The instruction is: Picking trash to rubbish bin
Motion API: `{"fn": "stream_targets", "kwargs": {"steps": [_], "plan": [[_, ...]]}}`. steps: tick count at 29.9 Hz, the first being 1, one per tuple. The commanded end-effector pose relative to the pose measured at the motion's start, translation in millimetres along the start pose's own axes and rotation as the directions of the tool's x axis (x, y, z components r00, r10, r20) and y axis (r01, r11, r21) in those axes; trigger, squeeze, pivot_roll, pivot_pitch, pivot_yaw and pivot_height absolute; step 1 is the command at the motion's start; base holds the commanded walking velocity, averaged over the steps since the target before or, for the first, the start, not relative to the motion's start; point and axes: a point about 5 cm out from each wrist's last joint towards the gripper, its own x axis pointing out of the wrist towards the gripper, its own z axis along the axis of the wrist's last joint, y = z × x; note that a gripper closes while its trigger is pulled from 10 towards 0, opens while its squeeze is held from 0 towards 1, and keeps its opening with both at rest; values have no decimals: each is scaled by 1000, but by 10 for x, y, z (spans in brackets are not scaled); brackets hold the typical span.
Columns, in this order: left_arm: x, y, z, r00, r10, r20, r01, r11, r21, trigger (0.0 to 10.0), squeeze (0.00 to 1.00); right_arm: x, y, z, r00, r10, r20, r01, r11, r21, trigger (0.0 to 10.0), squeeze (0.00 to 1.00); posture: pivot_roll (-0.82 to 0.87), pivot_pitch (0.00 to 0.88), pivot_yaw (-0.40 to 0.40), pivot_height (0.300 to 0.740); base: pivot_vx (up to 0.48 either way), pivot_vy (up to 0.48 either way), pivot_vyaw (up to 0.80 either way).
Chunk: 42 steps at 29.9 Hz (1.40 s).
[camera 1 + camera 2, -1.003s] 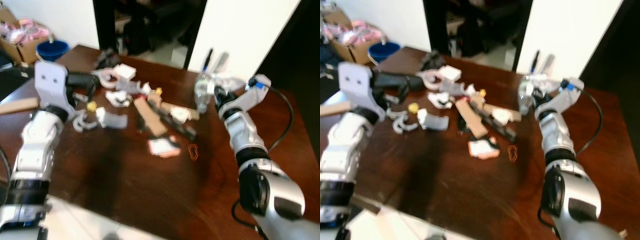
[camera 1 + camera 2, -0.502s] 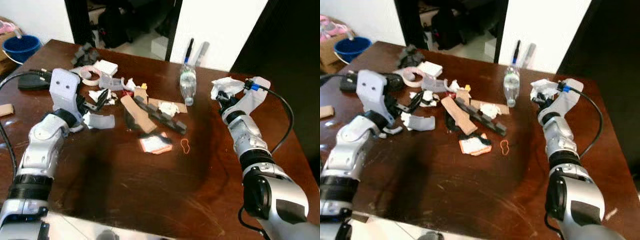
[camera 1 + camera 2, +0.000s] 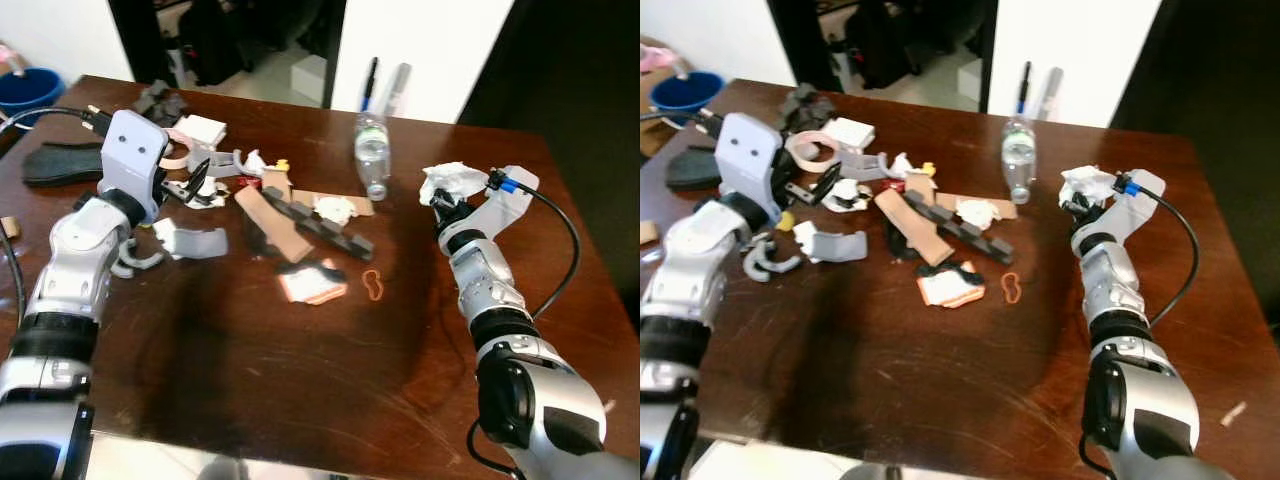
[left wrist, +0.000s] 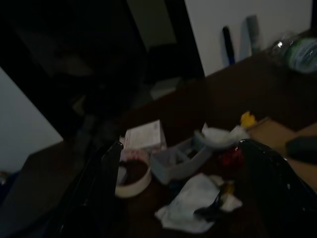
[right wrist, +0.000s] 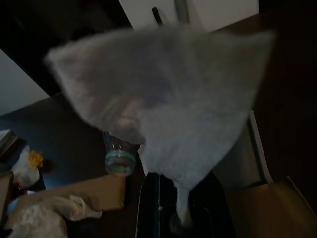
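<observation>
One crumpled white tissue [image 3: 452,181], hand-clamped [image 3: 443,205]

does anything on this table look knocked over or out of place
Yes. The clear plastic bottle lies on its side near the table's far edge rather than standing. Left of it, torn cardboard, crumpled paper and grey plastic pieces are strewn in a loose pile.

I'm seeing both eye views sharp and evenly lit, light glaring softly off the table [image 3: 300,340] between my arms. Both wrist views are running very dim; ahead of the right gripper, the crumpled paper [image 5: 163,99] is looming blurred and grey.
</observation>
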Motion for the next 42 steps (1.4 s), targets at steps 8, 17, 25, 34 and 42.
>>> {"fn": "stream_targets", "kwargs": {"steps": [8,17,25,34,42], "plan": [[112,-174,-70,979,-189,75,199,965,-170,10000,0,-119,-218,37,999,-37,-1,37,998,-50,10000,0,51,289,-9,740,0,0,0],[309,-416,-35,949,-286,134,313,911,-269,10000,0,-142,-272,199,999,-37,31,40,995,-86,10000,0,8,312,-24,740,0,0,0],[326,-431,-279,976,-216,-13,202,931,-304,10000,0,-163,-255,235,999,-31,32,35,993,-111,10000,0,-24,319,-24,740,0,0,0],[358,-460,-341,979,-203,-27,178,907,-381,10000,0,-215,-271,300,999,-32,44,37,993,-117,10000,0,-51,334,-19,740,0,0,0],[390,-463,-318,979,-203,-6,182,890,-417,10000,0,-248,-303,353,997,-41,58,47,994,-99,10000,0,-67,339,-19,740,0,0,0]]}}
